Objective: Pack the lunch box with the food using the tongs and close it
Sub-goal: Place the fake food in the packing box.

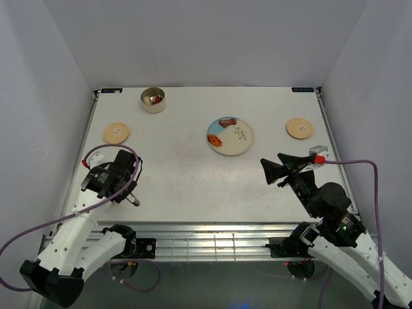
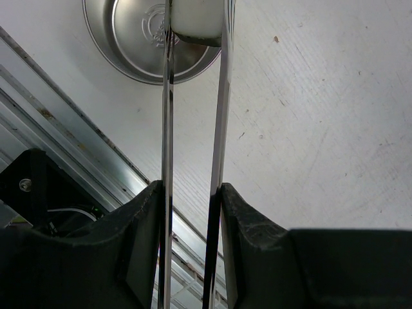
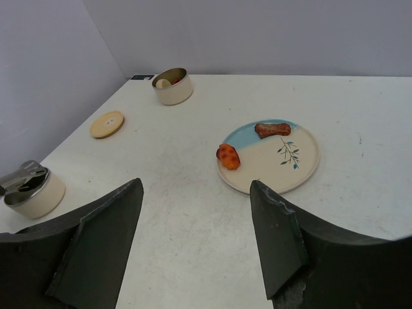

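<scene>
My left gripper (image 2: 191,187) is shut on the slim silver tongs (image 2: 167,129), one arm against each finger. The tong tips pinch a white food piece (image 2: 196,19) over a steel lunch-box tin (image 2: 129,38) beside the table's near rail; that tin (image 1: 132,201) is mostly hidden under the left gripper (image 1: 127,188). A second tin (image 1: 153,100) with food in it stands at the back left. A brown piece (image 1: 226,122) and an orange-red piece (image 1: 215,138) lie on the plate (image 1: 241,145). My right gripper (image 1: 273,170) hangs open and empty, short of the plate.
Two round wooden lids lie flat on the table, one at the left (image 1: 116,132) and one at the right (image 1: 300,127). White walls close in the table on three sides. A metal rail (image 1: 212,241) runs along the near edge.
</scene>
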{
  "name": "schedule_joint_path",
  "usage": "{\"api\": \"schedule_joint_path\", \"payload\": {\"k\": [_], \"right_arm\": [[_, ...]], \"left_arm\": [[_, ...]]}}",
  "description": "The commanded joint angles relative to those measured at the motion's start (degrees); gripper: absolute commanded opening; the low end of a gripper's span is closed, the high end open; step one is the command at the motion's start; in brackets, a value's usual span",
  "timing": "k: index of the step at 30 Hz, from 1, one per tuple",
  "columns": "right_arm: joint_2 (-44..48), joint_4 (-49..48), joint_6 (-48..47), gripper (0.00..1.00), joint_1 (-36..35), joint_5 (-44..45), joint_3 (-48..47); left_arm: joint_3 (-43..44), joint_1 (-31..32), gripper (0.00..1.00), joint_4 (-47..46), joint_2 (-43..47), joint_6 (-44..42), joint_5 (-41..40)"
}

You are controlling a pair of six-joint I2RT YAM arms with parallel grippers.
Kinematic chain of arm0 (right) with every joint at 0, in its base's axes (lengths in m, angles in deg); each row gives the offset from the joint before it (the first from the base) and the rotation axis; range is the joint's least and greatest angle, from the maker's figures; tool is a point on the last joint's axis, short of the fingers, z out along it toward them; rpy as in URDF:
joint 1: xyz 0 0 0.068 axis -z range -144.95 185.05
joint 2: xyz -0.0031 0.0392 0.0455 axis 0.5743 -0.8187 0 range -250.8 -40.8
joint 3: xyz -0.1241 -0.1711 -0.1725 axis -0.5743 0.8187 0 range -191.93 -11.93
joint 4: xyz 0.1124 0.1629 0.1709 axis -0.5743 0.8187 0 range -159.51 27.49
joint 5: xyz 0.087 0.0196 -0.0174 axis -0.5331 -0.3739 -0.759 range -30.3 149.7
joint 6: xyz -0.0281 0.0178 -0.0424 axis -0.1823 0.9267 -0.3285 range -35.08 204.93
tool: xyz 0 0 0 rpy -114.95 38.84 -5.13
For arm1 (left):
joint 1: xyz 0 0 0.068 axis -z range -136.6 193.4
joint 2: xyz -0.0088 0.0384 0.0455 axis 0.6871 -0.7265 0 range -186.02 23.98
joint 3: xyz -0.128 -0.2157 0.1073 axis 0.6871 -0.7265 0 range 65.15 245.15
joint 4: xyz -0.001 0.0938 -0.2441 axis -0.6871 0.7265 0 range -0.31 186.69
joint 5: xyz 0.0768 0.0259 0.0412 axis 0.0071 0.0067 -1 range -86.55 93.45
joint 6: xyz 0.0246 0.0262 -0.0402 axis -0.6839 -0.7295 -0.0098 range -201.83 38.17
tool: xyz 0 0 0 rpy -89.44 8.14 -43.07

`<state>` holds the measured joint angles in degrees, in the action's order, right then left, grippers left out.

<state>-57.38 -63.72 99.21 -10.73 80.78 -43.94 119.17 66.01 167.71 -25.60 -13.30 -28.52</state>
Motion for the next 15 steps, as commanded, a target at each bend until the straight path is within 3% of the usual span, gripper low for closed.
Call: {"api": "schedule_joint_path", "payload": {"k": [1, 11, 15], "right_arm": [[0.93, -3.23, -1.01, 0.73, -0.19, 1.59, 0.54], [2.43, -3.15, -0.92, 0.73, -0.19, 1.33, 0.72], [2.69, -3.15, -0.92, 0.73, -0.19, 1.59, 0.72]], "left_arm": [[0.39, -0.37, 0.31, 2.58, -1.48, 3.09, -2.05], [-0.4, -0.37, 0.4, 2.49, -0.95, 6.7, -4.59], [-0.49, -0.37, 0.48, 2.4, -2.18, 7.05, -4.86]]}}
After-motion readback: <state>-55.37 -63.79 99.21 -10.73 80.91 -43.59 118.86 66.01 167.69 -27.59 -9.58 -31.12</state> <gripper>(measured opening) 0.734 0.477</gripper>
